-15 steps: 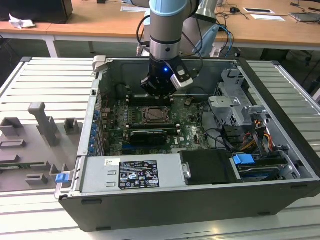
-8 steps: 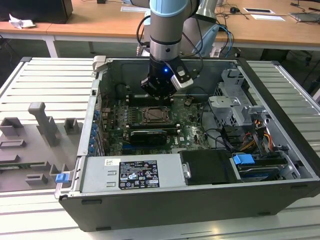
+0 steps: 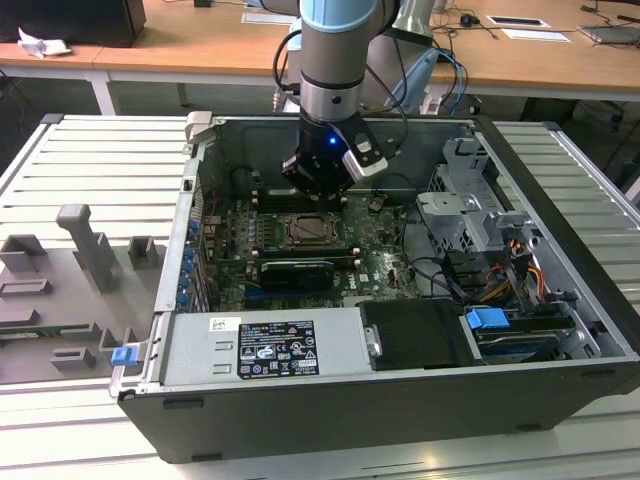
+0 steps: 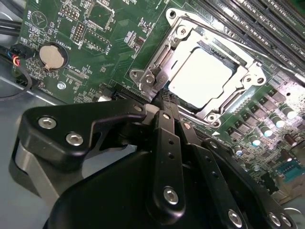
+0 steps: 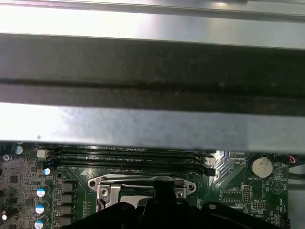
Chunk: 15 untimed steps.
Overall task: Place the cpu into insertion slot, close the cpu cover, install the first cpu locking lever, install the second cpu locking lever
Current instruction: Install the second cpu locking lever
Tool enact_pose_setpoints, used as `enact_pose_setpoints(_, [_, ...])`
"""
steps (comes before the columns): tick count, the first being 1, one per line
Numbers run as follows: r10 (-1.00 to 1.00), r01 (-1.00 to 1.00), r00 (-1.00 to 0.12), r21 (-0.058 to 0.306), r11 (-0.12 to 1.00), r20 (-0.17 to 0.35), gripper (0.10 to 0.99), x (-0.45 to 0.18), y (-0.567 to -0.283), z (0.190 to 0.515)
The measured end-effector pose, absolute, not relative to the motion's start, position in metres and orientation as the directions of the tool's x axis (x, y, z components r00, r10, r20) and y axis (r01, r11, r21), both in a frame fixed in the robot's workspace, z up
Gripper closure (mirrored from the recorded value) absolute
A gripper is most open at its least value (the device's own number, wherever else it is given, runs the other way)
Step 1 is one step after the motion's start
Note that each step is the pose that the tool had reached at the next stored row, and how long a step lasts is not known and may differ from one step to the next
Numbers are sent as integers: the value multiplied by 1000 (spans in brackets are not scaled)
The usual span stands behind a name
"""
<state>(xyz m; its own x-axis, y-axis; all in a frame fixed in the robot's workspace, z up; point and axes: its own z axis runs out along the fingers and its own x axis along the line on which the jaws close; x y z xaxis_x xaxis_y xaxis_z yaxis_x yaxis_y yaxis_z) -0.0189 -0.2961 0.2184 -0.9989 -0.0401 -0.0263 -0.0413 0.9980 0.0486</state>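
The cpu point(image 4: 202, 76) lies flat in the insertion slot point(image 3: 317, 232) on the green board, its silver top shining brightly. The cpu cover point(image 4: 248, 71) lies down over it as a silvery frame around the chip. My gripper point(image 4: 164, 101) hangs just above the socket's corner, beside a small metal lever hinge point(image 4: 150, 78). Its fingers are together, shut, with nothing seen between them. In the exterior view the gripper point(image 3: 320, 196) stands upright over the far edge of the socket. In the first wrist view the cover's edge point(image 5: 143, 183) shows just beyond the black gripper body.
The open computer case surrounds the work, its far wall point(image 5: 152, 62) close by. Long black memory slots point(image 5: 128, 160) run beside the socket. A ribbed black card point(image 3: 292, 270), power supply point(image 3: 265, 345), drive cage point(image 3: 470, 215) and cables point(image 3: 500, 275) lie around. A coin battery point(image 4: 51, 55) sits nearby.
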Motion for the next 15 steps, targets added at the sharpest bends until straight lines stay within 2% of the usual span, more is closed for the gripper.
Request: enact_pose_setpoints(15, [-40, -41, -999, 49, 998, -26, 980, -19, -300, 223])
